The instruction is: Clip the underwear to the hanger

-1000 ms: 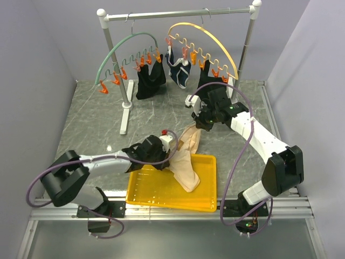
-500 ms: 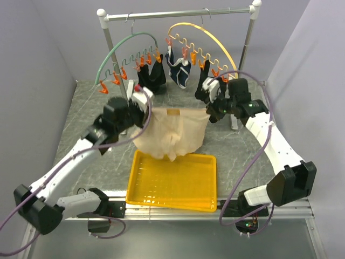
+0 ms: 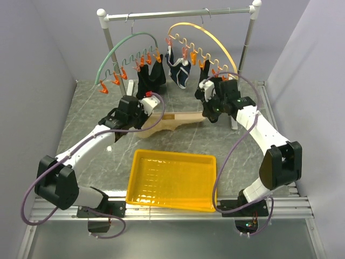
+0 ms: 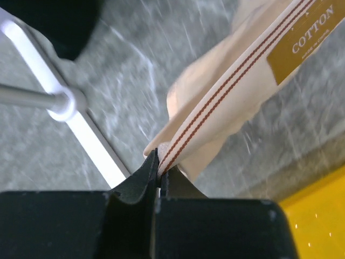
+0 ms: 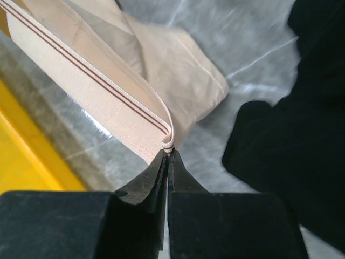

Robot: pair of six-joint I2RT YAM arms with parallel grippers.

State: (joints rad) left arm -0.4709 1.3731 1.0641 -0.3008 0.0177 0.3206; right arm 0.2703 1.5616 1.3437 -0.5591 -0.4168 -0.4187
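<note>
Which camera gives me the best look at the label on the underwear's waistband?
The left wrist view: the label fills the upper right, COTTON readable, on the red-striped waistband. The top external view shows it only as a tiny darker patch on the stretched underwear. The right wrist view shows waistband but no label.

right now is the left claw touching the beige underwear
Touching. The left wrist view shows the left claw pinched shut on the beige underwear at its striped band, with no gap between them.
</note>
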